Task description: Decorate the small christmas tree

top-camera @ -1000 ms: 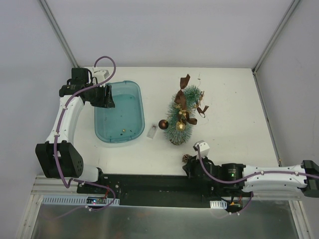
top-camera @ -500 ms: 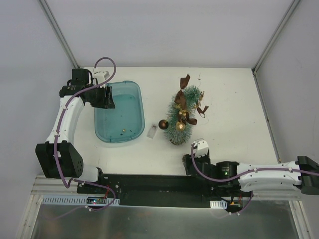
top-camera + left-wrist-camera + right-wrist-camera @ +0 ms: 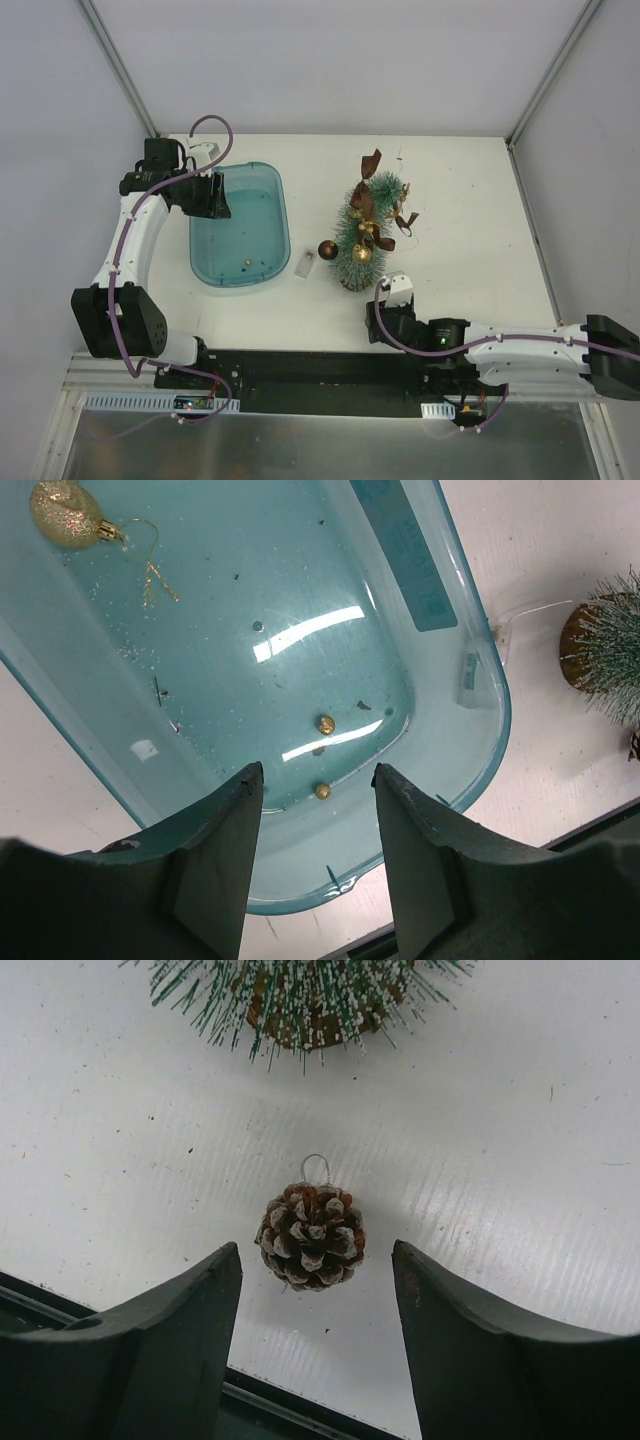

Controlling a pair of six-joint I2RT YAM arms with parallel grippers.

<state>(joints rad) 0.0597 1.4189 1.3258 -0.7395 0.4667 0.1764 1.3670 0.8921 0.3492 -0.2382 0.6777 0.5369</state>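
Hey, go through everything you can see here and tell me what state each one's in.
small christmas tree: already hung with brown ribbons and gold balls.
pine cone: loose on the table, between the right pincer's fingers, untouched.
right pincer: open, empty.
left pincer: open, empty, above the tray.
teal tray: holds a gold glitter ball and two small gold beads.

Bare table (image 3: 520, 1160) flanks the pine cone (image 3: 311, 1236); the small christmas tree (image 3: 305, 995) blocks beyond.

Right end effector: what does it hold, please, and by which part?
Nothing: the right end effector is open, the pine cone lying untouched between its fingers.
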